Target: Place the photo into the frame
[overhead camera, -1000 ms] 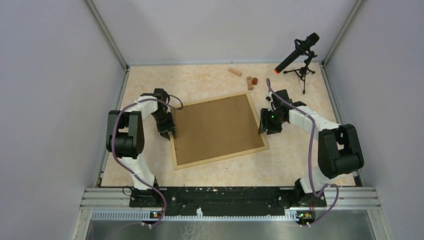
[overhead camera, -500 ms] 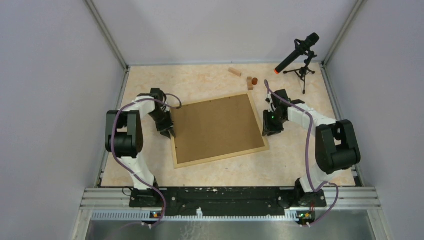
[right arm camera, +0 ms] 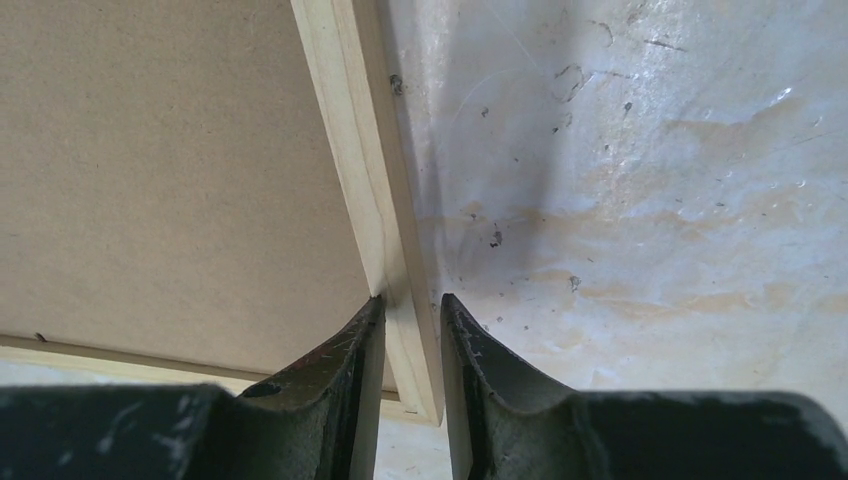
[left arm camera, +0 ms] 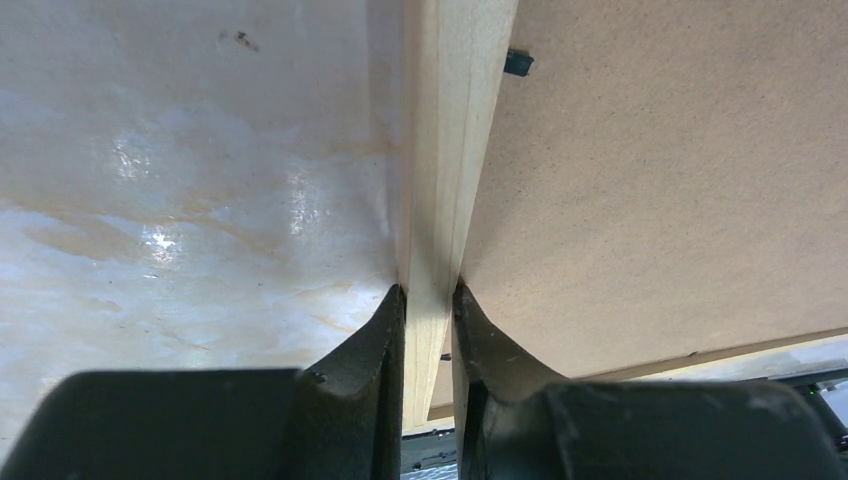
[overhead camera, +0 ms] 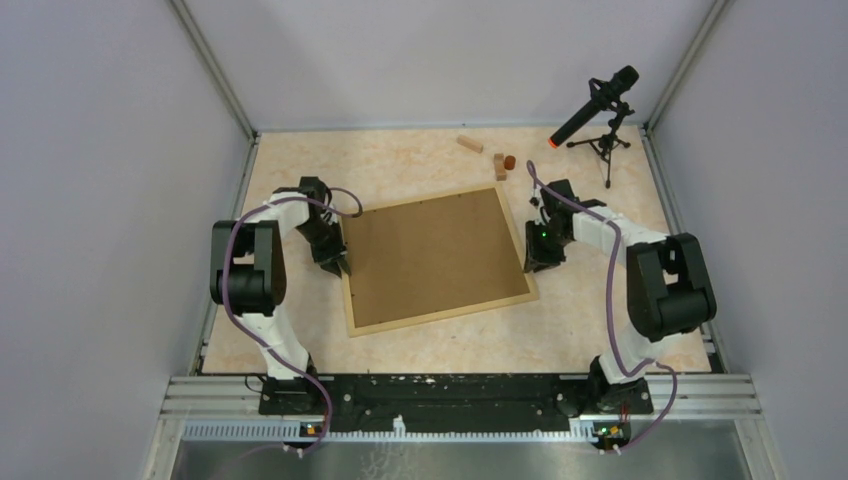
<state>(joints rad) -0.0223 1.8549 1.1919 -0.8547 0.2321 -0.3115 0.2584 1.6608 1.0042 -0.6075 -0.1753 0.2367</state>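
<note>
At side rails of frame (overhead camera: 430, 255), left claw (left arm camera: 428, 295) and right claw (right arm camera: 410, 300) narrowed since before, only left pinching wood.

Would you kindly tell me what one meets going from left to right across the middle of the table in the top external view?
left gripper → frame → right gripper

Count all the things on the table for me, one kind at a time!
Frame: 1
Tan blocks: 2
Brown cylinder: 1
Microphone: 1
Arms: 2
Total: 7
</note>
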